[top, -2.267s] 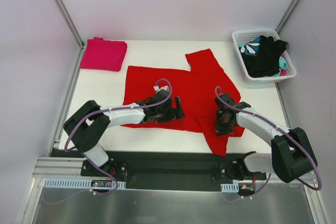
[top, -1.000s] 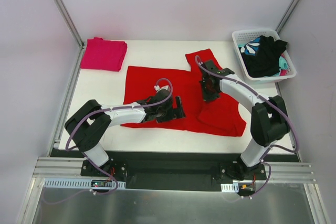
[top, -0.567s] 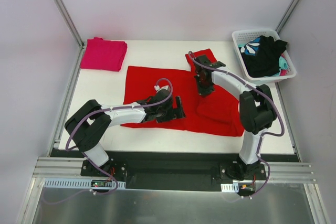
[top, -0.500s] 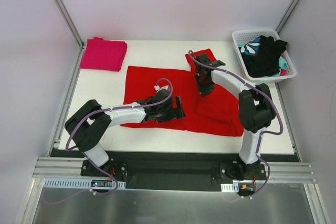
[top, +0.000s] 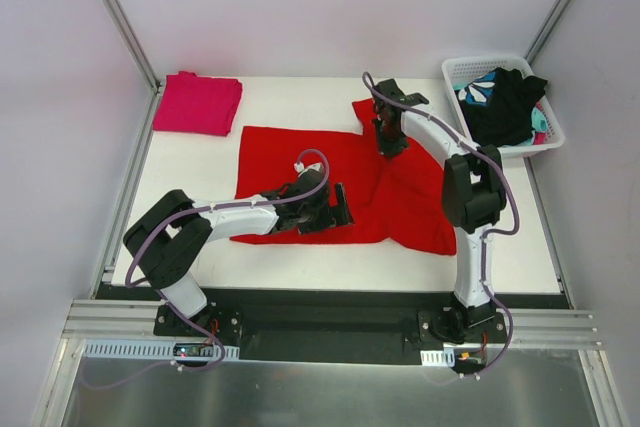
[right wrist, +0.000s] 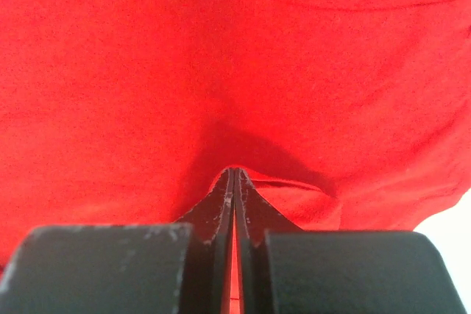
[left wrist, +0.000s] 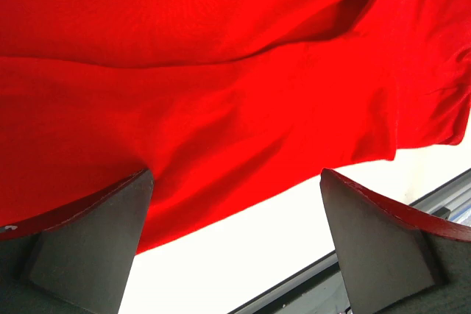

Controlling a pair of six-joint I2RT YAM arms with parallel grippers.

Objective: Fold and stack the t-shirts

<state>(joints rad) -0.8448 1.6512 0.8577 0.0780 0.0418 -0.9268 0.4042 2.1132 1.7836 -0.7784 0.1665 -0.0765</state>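
Red shirt (top: 300, 152): we see it spread across the middle of the white surface (top: 300, 97), its left part flat. Its right part is rumpled, with creases running toward the far sleeve.
Right jaws: we find them at the far sleeve of the red shirt, closed tight on a small pinch of its cloth. In the right wrist view the fabric puckers up to their tip and a red sliver shows between them.
Right arm (top: 440, 142): we see it stretched far out over the right part of the red shirt.
Left jaws: we see them spread wide, holding nothing, low over the near middle of the red shirt. In the left wrist view the two fingers (left wrist: 88, 240) stand well apart, with red cloth and the shirt's near hem between them, and bare white surface just past the hem.
Left arm (top: 235, 215): we see it lying low from the near left toward the red shirt.
Pink shirt (top: 197, 102): we see it folded at the far left corner, apart from the red shirt.
Basket (top: 455, 72): we see it at the far right, white, holding a black garment (top: 505, 107) and a teal-and-white patterned one (top: 478, 90).
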